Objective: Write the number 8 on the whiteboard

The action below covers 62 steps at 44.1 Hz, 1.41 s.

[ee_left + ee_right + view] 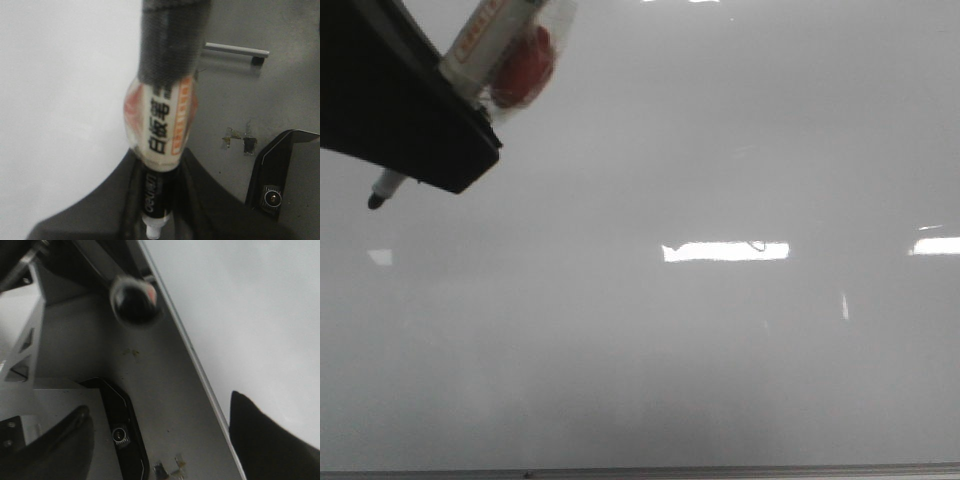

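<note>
The whiteboard fills the front view, glossy and pale grey, with a thin metal bottom edge. The number 8 is out of view; I see no black line figure on the board. My left gripper is at the upper left, shut on a whiteboard marker with a white, orange-printed barrel. The marker's black tip points down-left, well above the board. In the left wrist view the marker sits between the black fingers of the left gripper. My right gripper is open and empty, high above the whiteboard edge.
Bright rectangular light reflections lie across the board's middle and right. Off the board in the left wrist view are a grey metal handle and a black bracket. The right wrist view shows the marker's black end and a black socket housing.
</note>
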### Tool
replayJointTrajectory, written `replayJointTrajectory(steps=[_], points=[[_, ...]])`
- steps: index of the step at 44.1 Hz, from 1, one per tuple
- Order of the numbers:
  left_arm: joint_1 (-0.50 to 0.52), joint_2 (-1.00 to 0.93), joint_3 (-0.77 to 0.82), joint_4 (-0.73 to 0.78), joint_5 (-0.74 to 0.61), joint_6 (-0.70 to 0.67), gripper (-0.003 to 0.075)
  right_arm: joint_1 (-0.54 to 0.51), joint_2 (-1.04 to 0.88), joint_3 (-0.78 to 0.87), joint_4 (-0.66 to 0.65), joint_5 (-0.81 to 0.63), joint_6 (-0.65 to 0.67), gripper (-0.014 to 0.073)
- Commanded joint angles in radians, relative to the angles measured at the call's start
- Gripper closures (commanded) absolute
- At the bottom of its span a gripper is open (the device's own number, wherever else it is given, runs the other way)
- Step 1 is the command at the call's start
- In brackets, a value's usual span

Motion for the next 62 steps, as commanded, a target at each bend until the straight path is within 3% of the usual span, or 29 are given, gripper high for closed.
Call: replayJointTrajectory(steps=[1, 12, 15, 32, 34, 37, 42, 45, 49, 53, 62], points=[[-0.053, -0.020, -0.035, -0.008, -0.064, 0.001, 0.0741, 0.035, 0.033, -0.070, 0.121, -0.023, -0.094, 0.0016], [-0.087, -0.020, -0.035, -0.030, -0.089, -0.001, 0.0741, 0.144, 0.137, -0.138, 0.143, 0.005, -0.107, 0.0019], [-0.087, -0.020, -0.035, -0.030, -0.094, -0.001, 0.0741, 0.157, 0.148, -0.141, 0.143, -0.012, -0.107, 0.0060], [-0.087, -0.020, -0.035, -0.028, -0.110, -0.001, 0.0723, 0.155, 0.155, -0.141, 0.079, -0.024, -0.107, 0.0629], [-0.087, -0.020, -0.035, -0.030, -0.115, -0.001, 0.0675, 0.155, 0.155, -0.141, 0.057, -0.027, -0.106, 0.0672], [-0.087, -0.020, -0.035, -0.032, -0.116, -0.005, 0.0566, 0.152, 0.155, -0.141, 0.034, -0.035, -0.102, 0.0657], [-0.087, -0.020, -0.035, -0.035, -0.116, -0.070, 0.0304, 0.124, 0.155, -0.141, 0.013, -0.058, -0.079, 0.0657], [-0.087, -0.030, -0.035, -0.035, -0.116, -0.117, 0.0246, 0.084, 0.155, -0.139, -0.014, -0.061, -0.051, 0.0657], [-0.087, -0.069, -0.022, -0.035, -0.137, -0.130, 0.0255, 0.017, 0.151, -0.117, -0.040, -0.068, -0.013, 0.0657], [-0.087, -0.149, 0.023, -0.035, -0.203, -0.156, 0.0314, -0.064, 0.118, -0.054, -0.039, -0.147, -0.009, 0.0657], [-0.041, -0.397, 0.204, -0.043, -0.338, -0.282, 0.0582, -0.187, -0.020, 0.181, 0.049, -0.557, 0.011, 0.0657]])
